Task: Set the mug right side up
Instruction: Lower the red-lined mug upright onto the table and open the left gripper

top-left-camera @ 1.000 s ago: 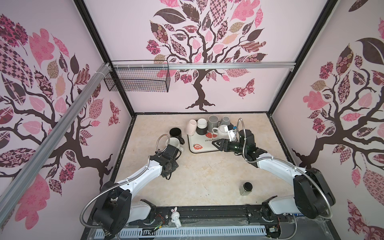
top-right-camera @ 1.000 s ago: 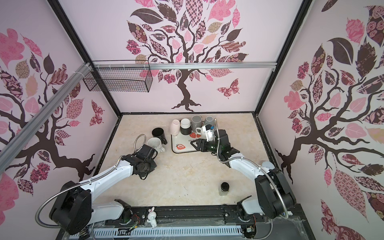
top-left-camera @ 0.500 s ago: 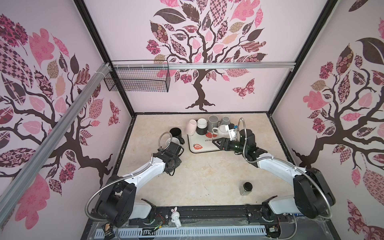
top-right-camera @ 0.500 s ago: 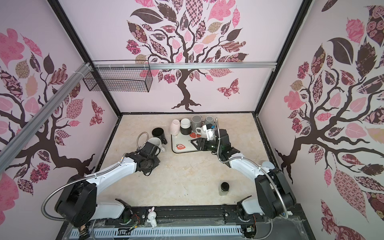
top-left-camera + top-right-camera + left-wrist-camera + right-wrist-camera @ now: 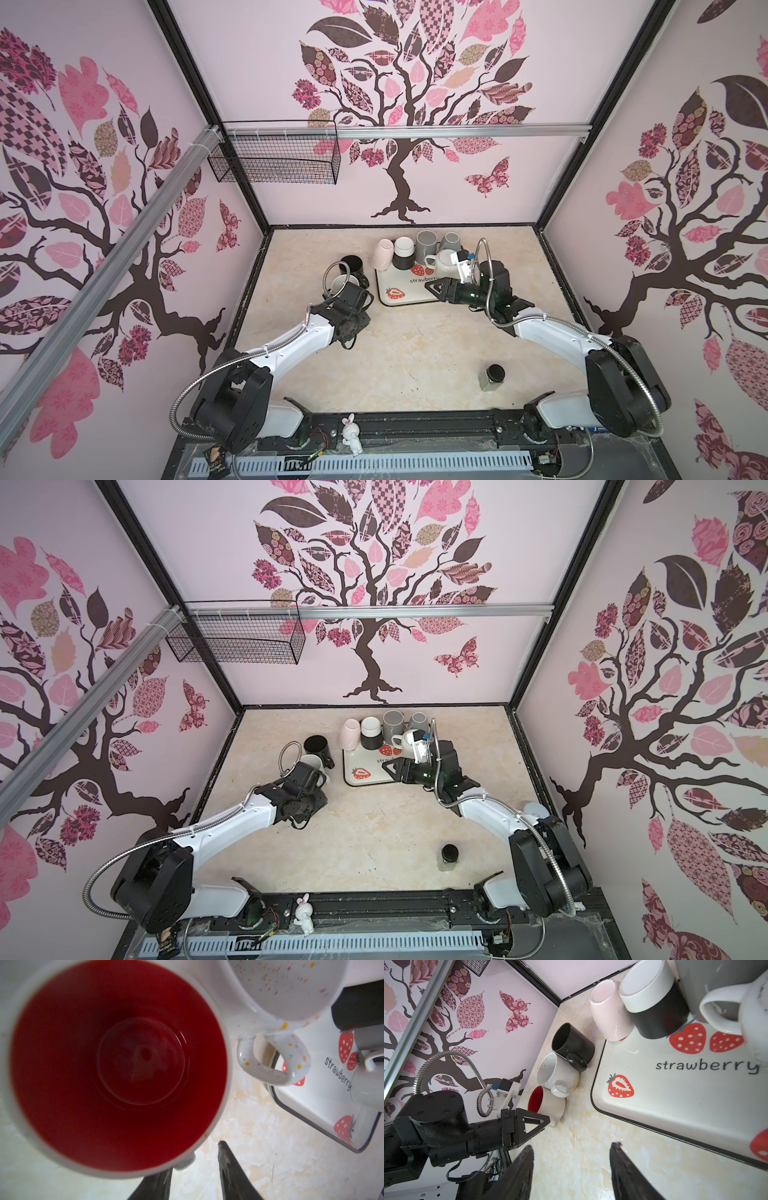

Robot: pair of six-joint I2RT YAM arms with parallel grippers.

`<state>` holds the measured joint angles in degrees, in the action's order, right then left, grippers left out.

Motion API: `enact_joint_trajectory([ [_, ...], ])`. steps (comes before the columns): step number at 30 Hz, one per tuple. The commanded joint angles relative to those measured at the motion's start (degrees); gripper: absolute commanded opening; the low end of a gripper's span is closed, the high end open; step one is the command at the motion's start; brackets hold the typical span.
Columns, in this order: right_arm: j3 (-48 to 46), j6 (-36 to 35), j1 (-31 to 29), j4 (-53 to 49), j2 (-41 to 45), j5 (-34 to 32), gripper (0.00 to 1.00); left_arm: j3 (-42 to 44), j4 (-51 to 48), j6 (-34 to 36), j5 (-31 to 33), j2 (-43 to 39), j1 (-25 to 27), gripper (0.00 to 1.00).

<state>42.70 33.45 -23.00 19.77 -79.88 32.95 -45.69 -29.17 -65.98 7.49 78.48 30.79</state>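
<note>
The mug point(image 5: 118, 1064), white outside and red inside, stands mouth up on the table, seen from straight above in the left wrist view. It point(image 5: 548, 1103) stands next to a speckled white mug point(image 5: 556, 1072). My left gripper point(image 5: 196, 1157) is open, its fingers either side of the mug's handle stub, with a gap showing. In both top views the left gripper point(image 5: 358, 296) covers the mug. My right gripper point(image 5: 572, 1146) is open and empty, hovering at the front edge of the strawberry tray point(image 5: 675, 1105), also seen from above point(image 5: 434, 286).
A black mug point(image 5: 352, 264) and the speckled mug point(image 5: 344, 284) stand upright left of the tray point(image 5: 388, 276). Several mugs sit upside down along the tray's back point(image 5: 403, 253). A small dark-lidded jar point(image 5: 492, 376) stands near the front right. A wire basket point(image 5: 274, 158) hangs on the back wall.
My left jaws have gone from shut to apart, letting go of the mug, and the left gripper has edged toward the other mugs. The right arm has stayed still.
</note>
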Motion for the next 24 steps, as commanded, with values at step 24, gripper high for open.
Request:
enact_joint_trajectory([
  [24,26.11,-12.02,1.86,-22.83,-16.11,-32.55,0.77,-4.24,-4.94,22.15,3.25,-16.95,0.95,0.41],
])
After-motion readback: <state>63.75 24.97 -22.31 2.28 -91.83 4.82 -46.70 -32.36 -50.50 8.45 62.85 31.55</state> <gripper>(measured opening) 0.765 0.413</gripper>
